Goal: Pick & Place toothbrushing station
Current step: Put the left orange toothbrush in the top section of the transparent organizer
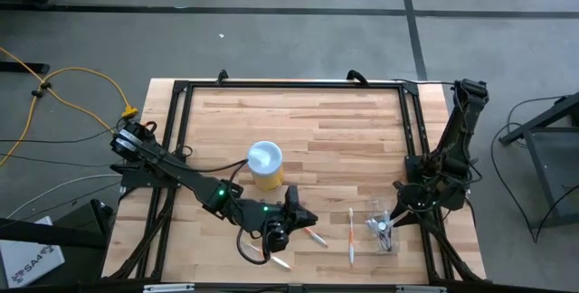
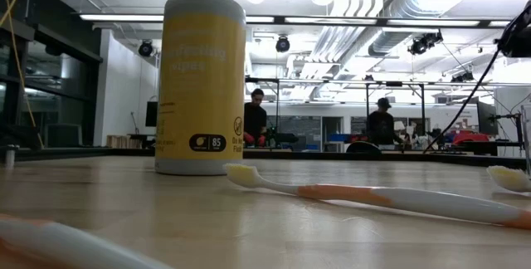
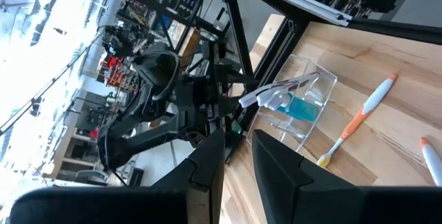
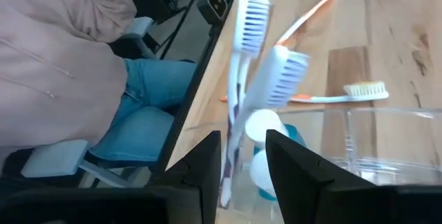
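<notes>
The clear holder cup (image 1: 382, 227) stands near the table's front right, with two toothbrushes (image 4: 252, 23) leaning in it, heads up, beside white-capped bottles (image 4: 266, 131). My right gripper (image 1: 395, 213) is right at the cup, open. One brush handle (image 4: 231, 141) shows in the gap between its fingers (image 4: 243, 162). Three orange-and-white toothbrushes (image 1: 351, 236) (image 1: 314, 236) (image 1: 279, 260) lie flat on the wood. My left gripper (image 1: 306, 218) hovers above them at front centre, narrowly open (image 3: 238, 162), with nothing between its fingers. My right gripper has a toothbrush handle (image 4: 229, 165) in the gap between its fingers, close to one finger (image 4: 207, 165). I cannot tell whether either finger touches it. The brush stands tilted in the cup.
A yellow wipes canister (image 1: 265, 165) stands upright behind my left gripper, tall in the low view (image 2: 203, 82). A black frame (image 1: 289, 83) borders the table. A person (image 4: 83, 58) sits just past the table's edge near the cup. Bare wood lies across the far half.
</notes>
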You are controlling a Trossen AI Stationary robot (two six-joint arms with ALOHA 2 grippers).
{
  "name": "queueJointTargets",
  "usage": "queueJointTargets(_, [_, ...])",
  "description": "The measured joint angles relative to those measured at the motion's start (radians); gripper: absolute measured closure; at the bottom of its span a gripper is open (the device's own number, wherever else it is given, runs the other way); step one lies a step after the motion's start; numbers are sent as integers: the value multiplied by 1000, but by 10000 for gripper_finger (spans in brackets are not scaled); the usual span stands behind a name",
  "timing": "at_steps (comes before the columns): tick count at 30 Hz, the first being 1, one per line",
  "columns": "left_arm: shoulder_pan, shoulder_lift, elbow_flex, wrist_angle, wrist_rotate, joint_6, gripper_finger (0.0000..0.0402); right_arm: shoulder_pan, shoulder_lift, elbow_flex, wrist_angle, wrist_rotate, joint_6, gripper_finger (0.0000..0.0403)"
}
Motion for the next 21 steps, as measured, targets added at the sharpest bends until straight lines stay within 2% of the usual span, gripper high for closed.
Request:
queueJointTargets(6, [-10, 0, 0, 1, 3, 0, 333, 0, -50, 0, -39, -5, 8, 296])
queueJointTargets(10, [-10, 0, 0, 1, 3, 0, 333, 0, -101, 0, -87, -40, 2, 296])
queueJointTargets(14, [-10, 0, 0, 1, 3, 0, 333, 0, -167, 0, -138, -93, 62, 296])
queueJointTargets(18, [-10, 0, 0, 1, 3, 0, 333, 0, -230, 22, -137, -152, 128, 296])
queueJointTargets(21, [-10, 0, 0, 1, 3, -6, 333, 0, -259, 60, -93, -155, 140, 296])
